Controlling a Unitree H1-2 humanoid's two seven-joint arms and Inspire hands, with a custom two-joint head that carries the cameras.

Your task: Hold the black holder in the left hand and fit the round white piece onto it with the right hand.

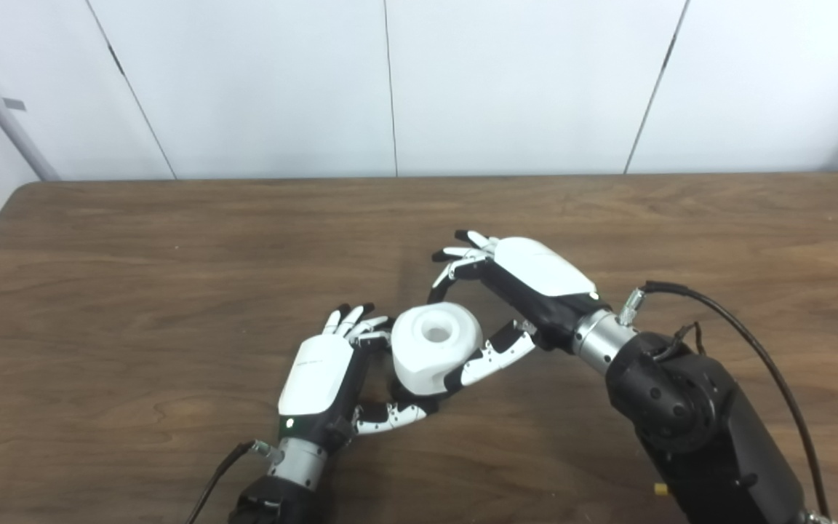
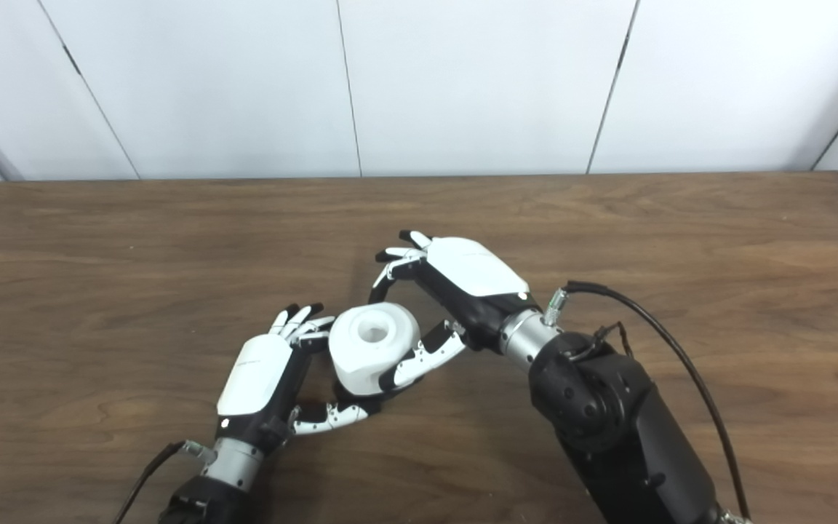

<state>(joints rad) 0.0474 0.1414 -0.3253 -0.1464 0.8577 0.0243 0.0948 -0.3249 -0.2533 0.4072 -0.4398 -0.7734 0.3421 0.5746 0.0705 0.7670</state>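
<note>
The round white plastic piece, a squat drum with a shallow round hollow in its top face, sits just above the middle of the brown wood-grain table and serves as the landmark here. The left hand is at its left, only the nearest finger reaching the piece's upper left side and thumb reaching under its near edge; a sliver of dark material shows beneath the white piece, probably the black holder, but so little shows that I cannot say how it is gripped. The right hand comes in from the piece's right: its thumb lies along the piece's lower right flank, touching it, while its fingers arch over the far side, with their tips close to or on the back rim, so the hand reads as loosely closed about the white piece rather than clamped. The piece tilts slightly toward the camera, which suggests it is being seated but is not yet square. To finish well, I judge the left hand should keep the base motionless while the right levels the piece, then presses straight down along the holder's axis with light, even force; pushing while it is tilted risks jamming it or levering the holder out of the left hand.
</note>
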